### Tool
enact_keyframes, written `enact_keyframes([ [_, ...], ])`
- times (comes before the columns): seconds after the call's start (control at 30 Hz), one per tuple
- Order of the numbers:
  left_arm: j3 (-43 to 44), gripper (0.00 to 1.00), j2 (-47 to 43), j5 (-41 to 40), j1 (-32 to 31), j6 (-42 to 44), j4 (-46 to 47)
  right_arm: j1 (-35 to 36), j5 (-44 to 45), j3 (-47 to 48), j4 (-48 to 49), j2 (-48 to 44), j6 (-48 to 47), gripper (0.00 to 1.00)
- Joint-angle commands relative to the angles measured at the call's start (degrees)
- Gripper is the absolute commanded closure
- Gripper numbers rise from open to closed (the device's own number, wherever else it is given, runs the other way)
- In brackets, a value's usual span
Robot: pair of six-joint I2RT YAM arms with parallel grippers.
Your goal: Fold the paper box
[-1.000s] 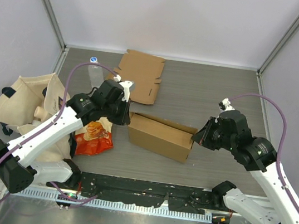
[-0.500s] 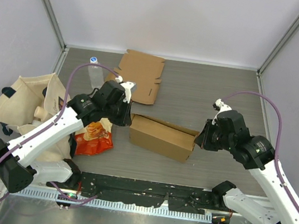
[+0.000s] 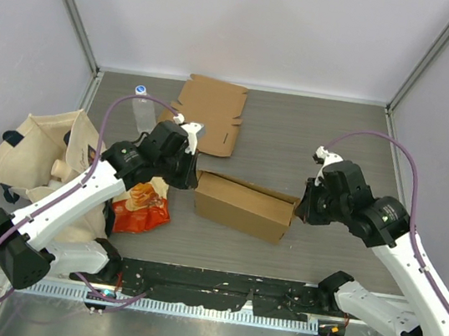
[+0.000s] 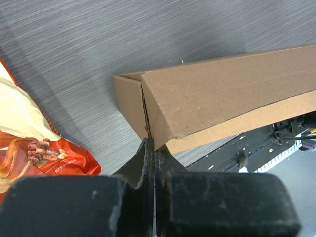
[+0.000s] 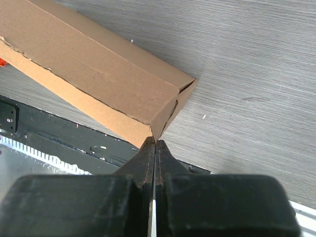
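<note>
Just right of the snack bag (image 3: 141,205), the left gripper (image 4: 154,148) has its fingers pressed together on the cardboard at the left end of the paper box (image 3: 244,206). The box lies a little farther right of the bag. Farthest from the bag, the right gripper (image 5: 154,145) is likewise closed on the cardboard at the box's right corner. Thin cardboard: probably light, springy and easily creased, so best pinched at flap edges.

The paper box (image 3: 242,206) lies between the left gripper (image 3: 193,182) and the right gripper (image 3: 297,211), with flat cardboard (image 3: 210,113) far behind it and a snack bag (image 3: 141,203) to its left.
</note>
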Motion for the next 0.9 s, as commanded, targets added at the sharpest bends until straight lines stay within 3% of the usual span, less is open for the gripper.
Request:
enact_keyframes([
  [0.0, -1.7, 1.00, 1.1, -1.5, -0.1, 1.1, -4.3, -0.1, 0.0, -0.4, -4.4, -0.1, -2.2, 0.99],
  [0.33, -3.4, 1.00, 0.0, -1.2, -0.1, -0.2, -1.8, 0.0, -2.5, -7.7, 5.2, -2.8, 4.9, 0.99],
  [0.47, -10.8, 1.00, -4.4, -2.2, 0.0, -2.5, 4.8, 0.1, 1.7, -13.7, 9.1, -8.3, 5.4, 0.99],
  [0.6, -15.0, 1.00, -8.6, -2.6, -0.1, -4.8, 10.2, 0.1, 0.4, -17.7, 13.4, -12.2, 6.1, 0.98],
  [0.67, -15.5, 1.00, -9.5, -2.8, -0.2, -5.0, 10.5, 0.0, -3.8, -17.5, 13.0, -10.9, 5.9, 0.78],
  [0.7, -15.7, 1.00, -9.8, -3.0, -0.1, -5.0, 10.6, 0.1, -5.2, -15.4, 11.7, -10.6, 5.6, 0.63],
  [0.77, -15.4, 1.00, -10.2, -3.5, -0.1, -4.8, 10.0, 0.1, -9.4, -10.0, 10.4, -10.7, 5.1, 0.47],
  [0.8, -15.3, 1.00, -10.2, -3.7, -0.2, -4.5, 9.5, 0.1, -9.9, -7.3, 7.2, -10.6, 4.7, 0.34],
  [0.87, -15.4, 1.00, -10.6, -3.8, -0.2, -4.5, 9.3, 0.1, -3.9, -2.0, 2.4, -9.8, 4.7, 0.24],
])
